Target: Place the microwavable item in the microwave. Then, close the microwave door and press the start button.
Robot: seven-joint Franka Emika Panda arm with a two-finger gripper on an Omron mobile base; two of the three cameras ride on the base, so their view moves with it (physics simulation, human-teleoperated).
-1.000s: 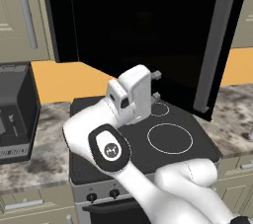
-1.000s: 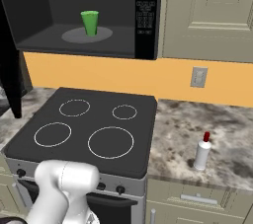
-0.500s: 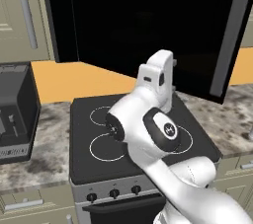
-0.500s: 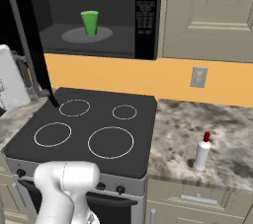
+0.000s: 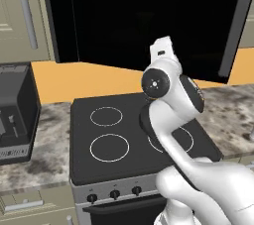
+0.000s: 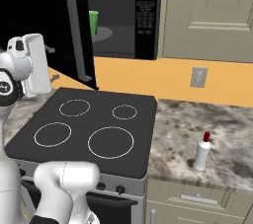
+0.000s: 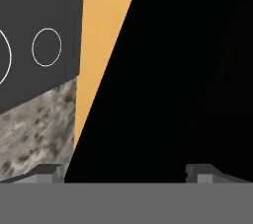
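1. The microwave door (image 6: 54,25) has swung partway shut over the last second, now covering half of the microwave (image 6: 123,16).
2. My hand (image 7: 123,173), fingers spread and empty, has followed against the door's outer face.
3. The green cup (image 6: 93,22) already sits inside the microwave; finish closing, then press start.

My arm (image 5: 173,115) is white with dark joints. The microwave (image 6: 148,16) and its door (image 5: 149,21) are black, the handle (image 6: 74,25) grey. The cup (image 6: 93,22) is green. The stove (image 6: 84,129) is black with white rings, the counter (image 6: 197,124) speckled grey-brown, the wall (image 6: 148,77) orange. The bottle (image 6: 202,151), near the counter's front edge, is white, red-capped.
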